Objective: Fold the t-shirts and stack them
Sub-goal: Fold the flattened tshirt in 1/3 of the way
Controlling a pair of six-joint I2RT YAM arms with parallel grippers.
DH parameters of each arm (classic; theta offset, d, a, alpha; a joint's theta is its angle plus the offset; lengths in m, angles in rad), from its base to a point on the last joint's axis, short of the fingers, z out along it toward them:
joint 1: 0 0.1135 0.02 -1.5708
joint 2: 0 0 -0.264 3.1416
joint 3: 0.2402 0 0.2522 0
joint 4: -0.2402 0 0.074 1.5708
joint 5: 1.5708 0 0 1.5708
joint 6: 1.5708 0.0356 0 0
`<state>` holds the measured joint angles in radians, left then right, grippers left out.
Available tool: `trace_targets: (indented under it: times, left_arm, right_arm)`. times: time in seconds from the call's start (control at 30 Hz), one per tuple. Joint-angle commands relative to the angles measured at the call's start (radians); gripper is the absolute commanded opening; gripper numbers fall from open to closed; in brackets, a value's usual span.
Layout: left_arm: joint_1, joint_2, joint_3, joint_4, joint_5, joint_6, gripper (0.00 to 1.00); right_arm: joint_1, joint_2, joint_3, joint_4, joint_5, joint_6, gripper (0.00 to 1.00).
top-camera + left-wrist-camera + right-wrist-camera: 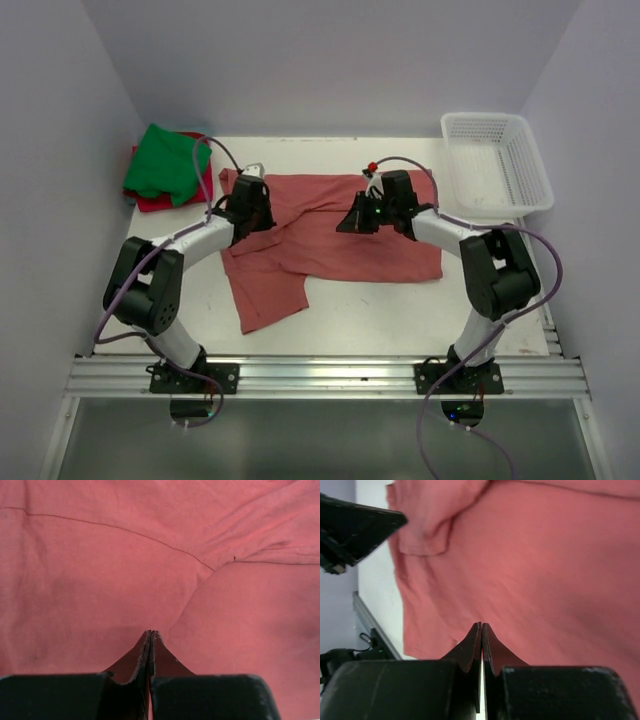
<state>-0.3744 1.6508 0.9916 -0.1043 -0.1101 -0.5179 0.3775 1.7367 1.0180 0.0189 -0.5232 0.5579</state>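
Brick-red t-shirt (330, 245): sprawls rumpled across centre of bench (380, 310). Left tool (151, 634) and right tool (481, 626): both pinched together a little above its cloth; cannot tell if fabric caught. Risks slipping free or lifting one layer, skewing the fold.

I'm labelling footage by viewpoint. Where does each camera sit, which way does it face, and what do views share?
Top external: above and behind, looking down on the table; left arm and right arm show.
Left wrist: on the left arm, looking along its shut left gripper at the brick-red t-shirt.
Right wrist: on the right arm, looking past its shut right gripper at it.
Shared: all show the brick-red t-shirt.
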Motion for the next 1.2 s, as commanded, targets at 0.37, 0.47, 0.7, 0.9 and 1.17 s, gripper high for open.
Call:
trace_targets:
  times: [0.37, 0.47, 0.7, 0.9, 1.17]
  left_arm:
    - [-0.027, 0.129, 0.078, 0.04, 0.365, 0.099, 0.0]
    - [-0.027, 0.139, 0.079, 0.009, 0.299, 0.107, 0.0]
    - [-0.023, 0.178, 0.097, -0.003, 0.158, 0.099, 0.0]
    - [-0.009, 0.213, 0.139, -0.009, 0.072, 0.104, 0.0]
    - [0.019, 0.162, 0.18, -0.012, 0.055, 0.11, 0.0]
  right_arm:
    - [0.06, 0.155, 0.174, 0.055, -0.086, 0.017, 0.0]
    - [0.061, 0.162, 0.177, 0.05, -0.078, 0.014, 0.0]
    - [0.066, 0.17, 0.163, 0.052, -0.07, 0.008, 0.0]
    - [0.069, 0.187, 0.146, 0.064, -0.074, 0.007, 0.0]
    - [0.08, 0.242, 0.188, 0.085, -0.106, 0.008, 0.0]
